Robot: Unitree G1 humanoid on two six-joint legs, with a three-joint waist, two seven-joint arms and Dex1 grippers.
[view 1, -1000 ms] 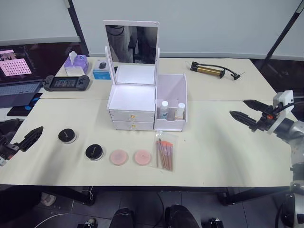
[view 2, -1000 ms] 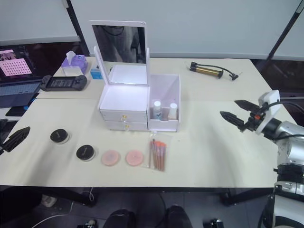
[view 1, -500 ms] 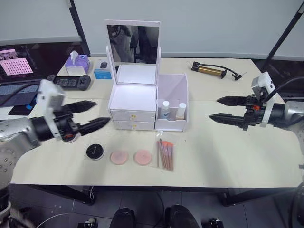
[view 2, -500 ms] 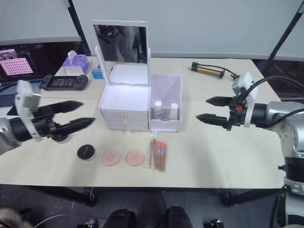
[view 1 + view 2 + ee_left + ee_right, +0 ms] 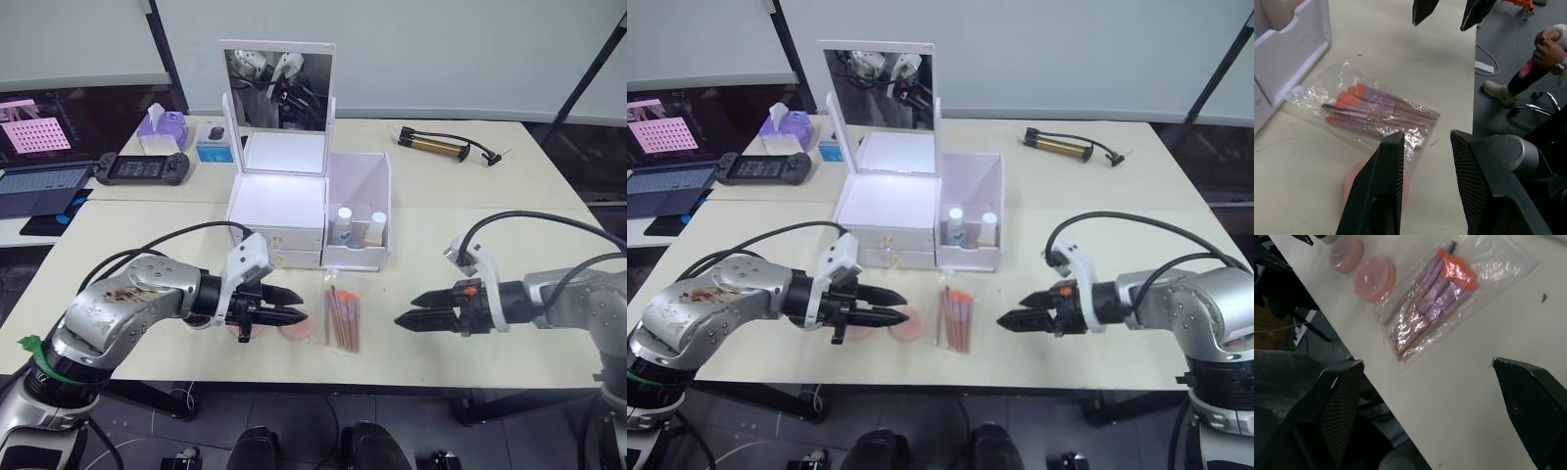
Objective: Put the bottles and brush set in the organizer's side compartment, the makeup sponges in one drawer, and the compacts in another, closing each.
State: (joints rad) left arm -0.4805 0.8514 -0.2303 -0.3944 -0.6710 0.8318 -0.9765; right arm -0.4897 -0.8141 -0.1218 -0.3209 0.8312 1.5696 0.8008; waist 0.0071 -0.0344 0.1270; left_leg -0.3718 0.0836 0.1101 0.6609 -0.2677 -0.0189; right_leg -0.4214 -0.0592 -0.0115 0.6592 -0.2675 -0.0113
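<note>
The white organizer (image 5: 276, 211) stands mid-table with its mirror lid up and both drawers shut. Two bottles (image 5: 341, 226) stand in its side compartment (image 5: 361, 186). In front of it lies the brush set (image 5: 341, 317) in a clear bag. Two pink makeup sponges (image 5: 1375, 278) lie just left of the bag. My left gripper (image 5: 304, 305) hovers low over the sponges, fingers narrowly apart, nothing between them. To the right of the bag my right gripper (image 5: 407, 310) is open and empty, pointing at it. The compacts are hidden behind my left arm.
A hand pump (image 5: 437, 147) lies at the back right. A game controller (image 5: 142, 169), tissue box (image 5: 161, 127), small blue box (image 5: 213, 147) and laptop (image 5: 34, 186) sit at the back left. A person's hand and leg (image 5: 1542, 54) show beyond the table's edge.
Both arms have swung inward and down to the table's front. My left gripper now reaches over the sponges with its fingers drawn closer together. The right gripper has come up beside the brush set.
</note>
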